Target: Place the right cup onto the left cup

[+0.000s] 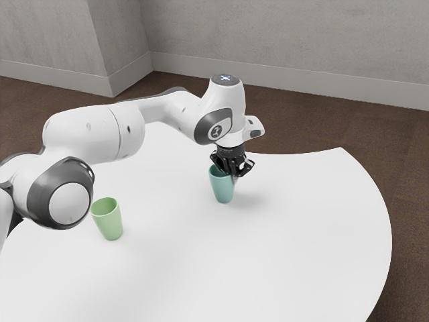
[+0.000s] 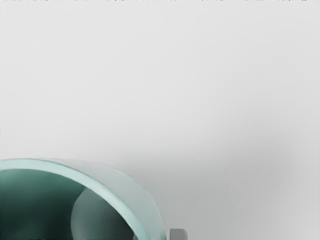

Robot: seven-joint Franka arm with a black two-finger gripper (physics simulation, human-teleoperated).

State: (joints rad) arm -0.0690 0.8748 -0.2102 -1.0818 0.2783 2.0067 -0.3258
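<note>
The gripper [image 1: 234, 173] is at the teal cup's [image 1: 222, 188] rim; I cannot tell whether it is pinching. The green cup [image 1: 111, 224] stands well apart.

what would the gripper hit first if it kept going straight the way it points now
Most likely the teal cup: the gripper points down at its rim, with the white table below. How deep it already sits there is unclear.
</note>
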